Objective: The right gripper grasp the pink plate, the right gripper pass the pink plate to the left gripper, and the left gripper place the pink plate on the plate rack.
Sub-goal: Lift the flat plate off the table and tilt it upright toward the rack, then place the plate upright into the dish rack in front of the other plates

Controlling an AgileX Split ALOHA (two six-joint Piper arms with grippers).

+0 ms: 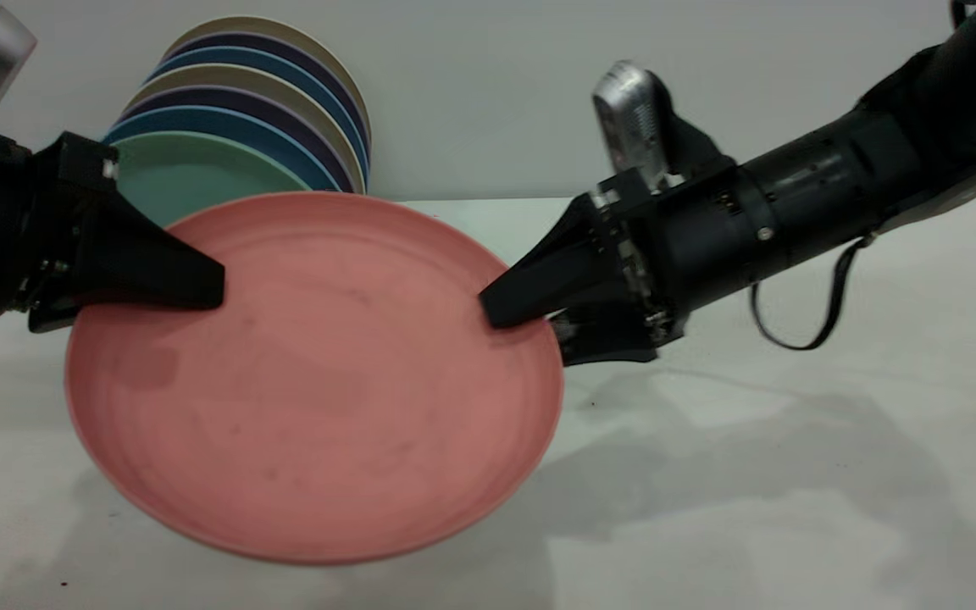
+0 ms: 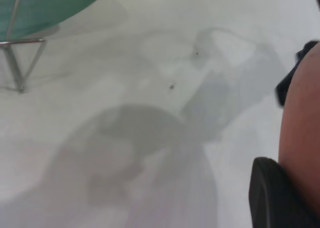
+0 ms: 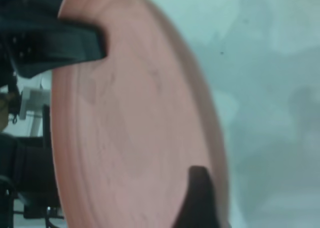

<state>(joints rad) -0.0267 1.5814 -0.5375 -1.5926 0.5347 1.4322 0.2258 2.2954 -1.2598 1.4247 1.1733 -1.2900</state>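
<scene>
Handover moment: pink plate (image 1: 314,377) hangs in the air above the table (image 1: 793,474), tilted toward the camera, pinched on the left rim by the left claw while the right claw opens at the opposite rim

Risks, as judgement:
- if the right claw (image 1: 515,315) lets go before the left claw's (image 1: 191,292) grip is firm, the plate pivots on the one pinch point and swings down or slips out; the plate is wide and the hold is only at the edge, so leverage is bad
- if both are clamped and either arm moves, they pull against each other and the rim can slide out of one claw or the plate can twist
- matte plastic rim is low, so there is not much for the tips to bite on
- rack (image 2: 17,63) at the back left already carries a row of standing plates (image 1: 268,119), green plate (image 1: 191,178) at the front; swinging the pink one in could knock them or miss the free slot

Claw state: right claw is opening at the plate's right rim, upper finger lying on the face and the lower one beneath the edge. Left claw is pressed onto the upper left rim, its upper finger flat on the face; left wrist view shows a finger tip (image 2: 270,198) against the plate. Only the right is spread
</scene>
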